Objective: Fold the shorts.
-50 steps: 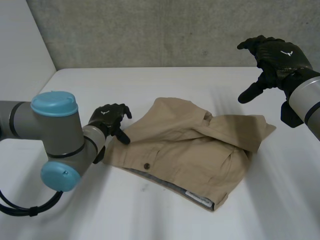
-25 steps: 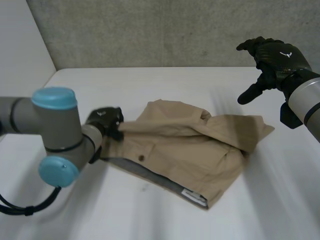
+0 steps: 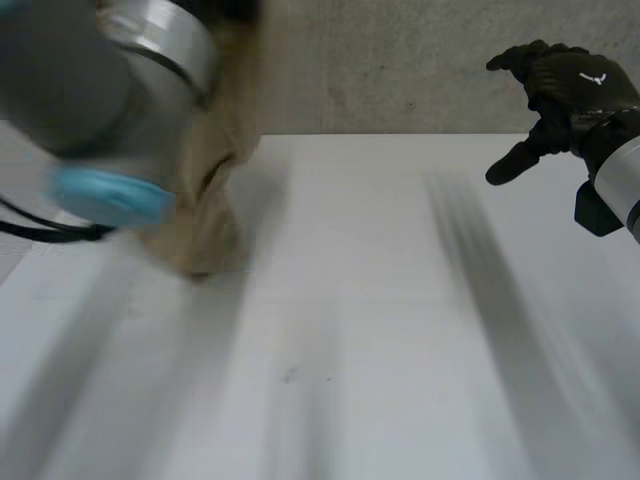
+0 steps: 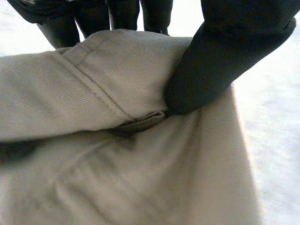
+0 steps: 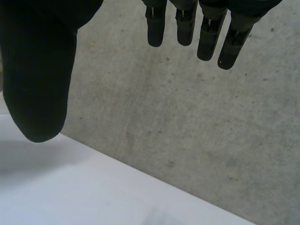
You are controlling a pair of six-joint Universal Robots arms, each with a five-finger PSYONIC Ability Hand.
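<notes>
The tan shorts (image 3: 210,180) hang bunched from high at the table's left, their lowest part just touching the white table (image 3: 400,330). My left arm (image 3: 100,90) is raised close in front of the head camera. In the left wrist view my left hand (image 4: 225,61) is shut on the shorts (image 4: 108,140), its thumb pressing a seamed edge of the cloth against the fingers (image 4: 93,16). My right hand (image 3: 560,95) hovers open above the table's far right, fingers spread, holding nothing. The right wrist view shows its thumb (image 5: 40,75) and straight fingers (image 5: 197,23) apart.
A grey concrete wall (image 3: 400,60) rises behind the table's far edge. A white side wall stands at the left.
My left hand closed on the shorts' left edge and lifted them fast up and left off the table. The right hand stayed open in place.
</notes>
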